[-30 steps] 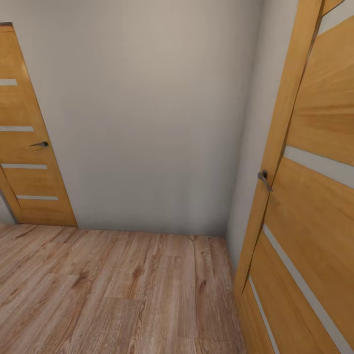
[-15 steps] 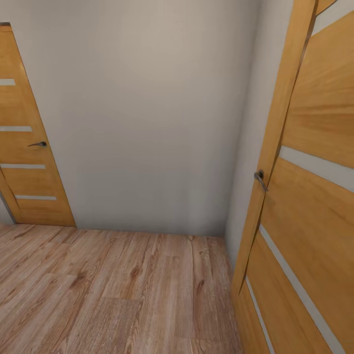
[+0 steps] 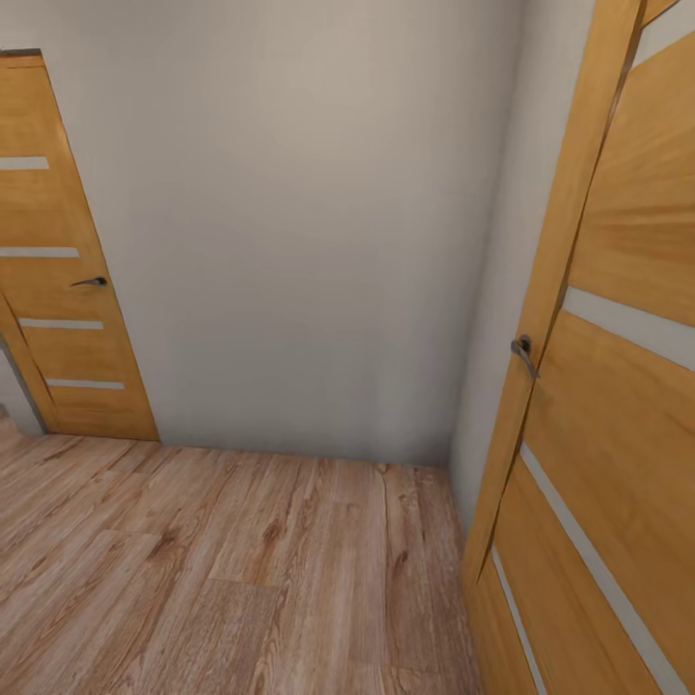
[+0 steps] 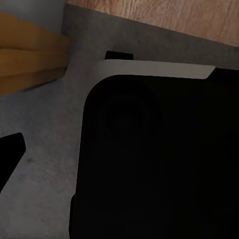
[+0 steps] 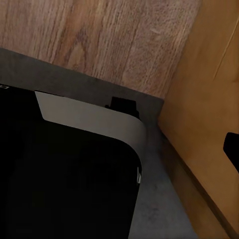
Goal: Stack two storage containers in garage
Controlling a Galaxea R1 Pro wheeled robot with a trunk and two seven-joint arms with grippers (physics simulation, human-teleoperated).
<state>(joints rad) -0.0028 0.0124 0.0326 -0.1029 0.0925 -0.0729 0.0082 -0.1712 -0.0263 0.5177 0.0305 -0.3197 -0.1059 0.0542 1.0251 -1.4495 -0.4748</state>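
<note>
Ahead, a plain wall (image 3: 309, 222) stands between two wooden doors (image 3: 58, 261) over light plank floor (image 3: 222, 569). Each wrist view faces a black robot body (image 4: 159, 159); whether either hand is open cannot be told.

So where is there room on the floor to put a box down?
The wood plank floor is bare from the left door across the grey wall. It narrows at the right, where the open door crowds in.

A dark fingertip (image 4: 10, 152) of the left hand shows, grip state unclear.
</note>
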